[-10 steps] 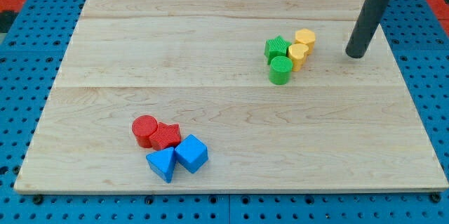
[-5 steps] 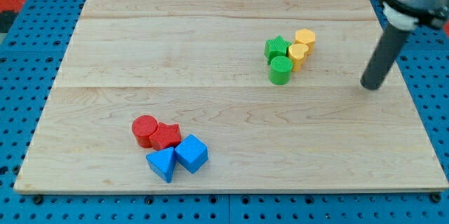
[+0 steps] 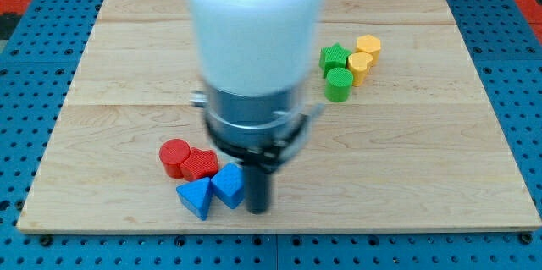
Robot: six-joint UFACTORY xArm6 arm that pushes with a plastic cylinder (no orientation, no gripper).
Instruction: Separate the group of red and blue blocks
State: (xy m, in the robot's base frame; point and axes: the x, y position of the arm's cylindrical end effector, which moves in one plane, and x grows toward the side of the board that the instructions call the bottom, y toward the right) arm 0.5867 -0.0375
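A red cylinder [image 3: 174, 156] and a red star-shaped block [image 3: 199, 164] sit touching near the view's bottom left. A blue triangular block [image 3: 196, 196] and a blue cube [image 3: 227, 185] lie just below them, touching. My tip [image 3: 258, 209] stands right beside the blue cube, on its right side. The arm's white and grey body looms large over the board's middle and hides part of it.
A green star block [image 3: 334, 57], a green cylinder [image 3: 339, 85] and two yellow blocks [image 3: 365, 55] cluster at the view's upper right. The wooden board [image 3: 110, 67] lies on a blue pegboard.
My tip has swept from the board's right edge down and left to the blue cube's right side. The arm now covers the board's middle. No block has moved.
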